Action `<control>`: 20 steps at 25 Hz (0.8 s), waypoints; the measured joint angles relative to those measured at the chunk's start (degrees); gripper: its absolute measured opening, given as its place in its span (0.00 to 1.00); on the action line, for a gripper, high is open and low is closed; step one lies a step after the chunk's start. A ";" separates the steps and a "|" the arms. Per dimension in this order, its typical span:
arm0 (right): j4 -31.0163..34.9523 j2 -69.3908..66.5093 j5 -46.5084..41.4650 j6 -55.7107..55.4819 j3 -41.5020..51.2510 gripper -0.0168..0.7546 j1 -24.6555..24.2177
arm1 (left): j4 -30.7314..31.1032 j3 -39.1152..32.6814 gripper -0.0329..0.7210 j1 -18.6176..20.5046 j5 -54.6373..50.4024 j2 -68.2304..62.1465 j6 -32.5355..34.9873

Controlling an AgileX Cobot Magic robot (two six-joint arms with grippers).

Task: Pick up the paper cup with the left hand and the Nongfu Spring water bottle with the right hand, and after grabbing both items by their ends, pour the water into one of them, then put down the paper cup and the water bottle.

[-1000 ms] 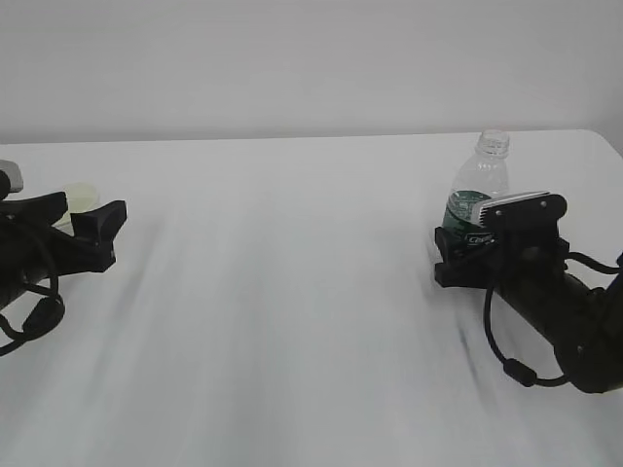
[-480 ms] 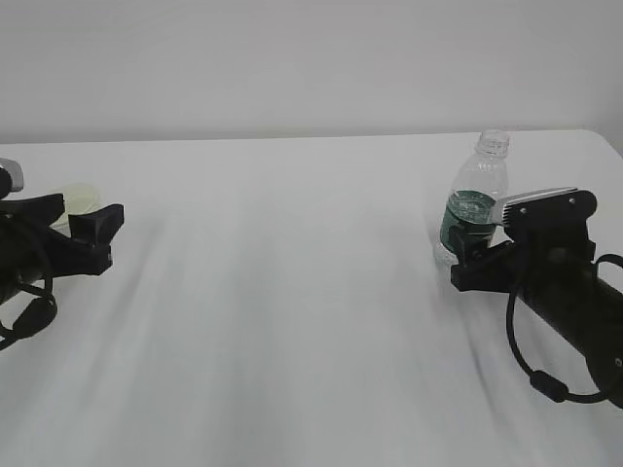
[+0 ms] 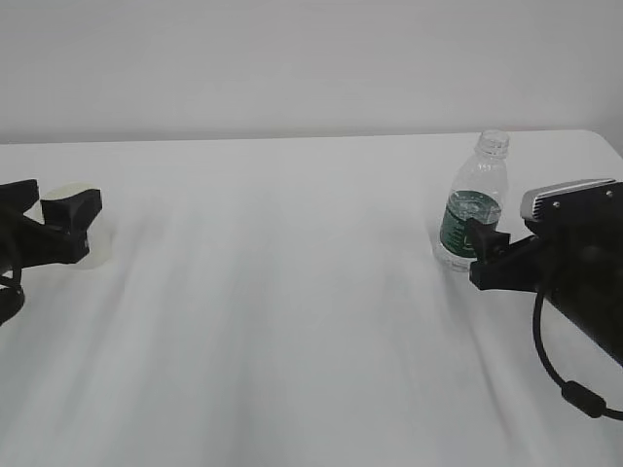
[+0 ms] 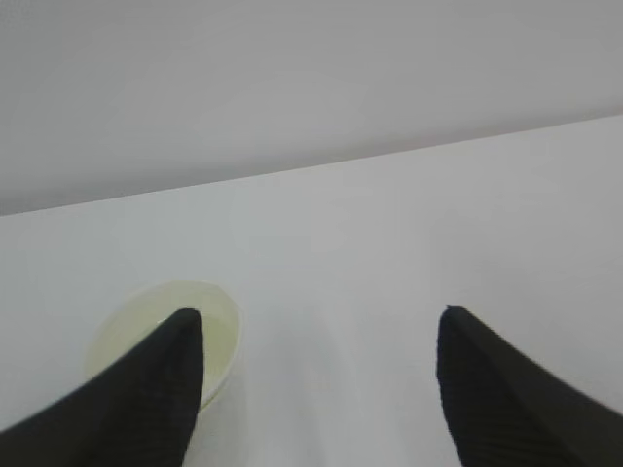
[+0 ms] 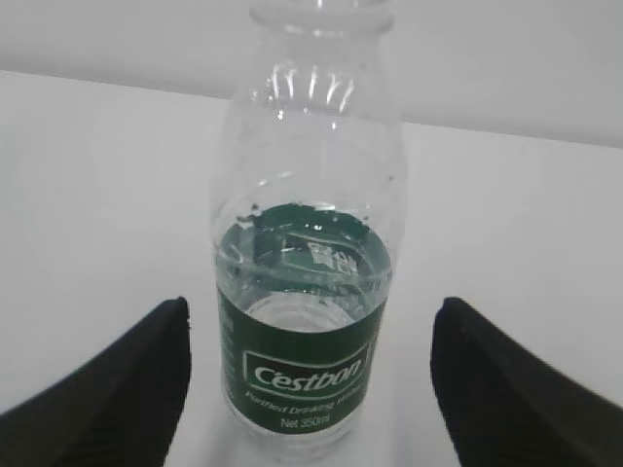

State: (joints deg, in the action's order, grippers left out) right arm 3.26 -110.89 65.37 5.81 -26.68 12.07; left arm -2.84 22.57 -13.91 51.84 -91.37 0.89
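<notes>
The paper cup [image 3: 94,249] stands upright at the far left of the table, partly hidden by my left gripper [image 3: 49,212]. In the left wrist view the cup [image 4: 146,313] shows its cream inside behind the left finger [image 4: 156,389], outside the jaws. My left gripper [image 4: 318,321] is open and holds nothing. The water bottle [image 3: 476,199], clear with a green label and no cap, stands upright at the right. Water [image 5: 297,313] fills its lower part. My right gripper [image 3: 487,255] is open just in front of it. The bottle [image 5: 307,243] is centred between the fingers, with a gap on each side.
The white table [image 3: 292,311] runs back to a plain pale wall. Its far right corner [image 3: 602,136] lies beyond the bottle, to its right. A black cable [image 3: 569,389] loops under the right arm.
Both arms have drawn back. The left gripper slid left, off the cup. The right gripper moved right and toward the camera, from around the bottle to just in front of it.
</notes>
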 joint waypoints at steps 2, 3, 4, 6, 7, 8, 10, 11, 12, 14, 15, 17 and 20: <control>0.00 1.53 0.00 0.00 1.03 0.78 0.00 | -0.75 -0.75 0.75 0.00 -0.63 2.04 0.21; 0.00 2.35 0.00 -0.03 1.74 0.78 0.00 | -0.96 -1.21 0.75 0.00 -1.18 2.96 0.22; 0.00 3.13 0.00 -0.13 2.34 0.78 0.00 | -1.24 -1.39 0.75 0.00 -2.10 4.13 0.34; 0.00 4.34 0.00 -0.12 3.36 0.78 0.00 | -1.49 -1.39 0.75 0.00 -4.15 6.41 0.57; 0.00 4.90 0.00 -0.12 3.89 0.78 0.00 | -1.59 -1.39 0.75 0.00 -5.15 7.38 0.60; 0.00 5.52 0.00 -0.12 4.19 0.78 0.00 | -1.59 -1.39 0.75 0.00 -5.97 8.60 0.69; 0.00 6.39 0.00 -0.25 5.11 0.78 0.00 | -1.71 -1.39 0.75 0.00 -7.60 10.94 0.69; 0.00 7.01 0.00 -0.25 5.62 0.78 0.00 | -1.74 -1.49 0.75 0.00 -8.30 12.25 0.69; 0.00 7.49 0.00 -0.25 5.95 0.78 0.00 | -1.84 -1.47 0.75 0.00 -8.88 13.55 0.69; 0.00 8.62 0.00 -0.36 6.53 0.78 0.00 | -2.27 -1.47 0.75 0.00 -10.40 15.74 0.69; 0.00 9.18 0.00 -0.48 6.81 0.78 0.00 | -2.26 -1.47 0.75 0.00 -11.15 16.82 0.69; 0.00 10.18 0.00 -0.70 7.41 0.78 0.00 | -2.48 -1.60 0.74 0.00 -13.03 18.68 0.69; 0.00 11.64 0.00 -1.13 7.99 0.78 0.00 | -2.72 -1.78 0.74 0.00 -15.51 20.73 0.69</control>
State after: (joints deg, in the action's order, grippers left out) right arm 3.26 -99.25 65.37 4.68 -18.69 12.07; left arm -5.56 20.79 -13.91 36.33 -70.63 1.58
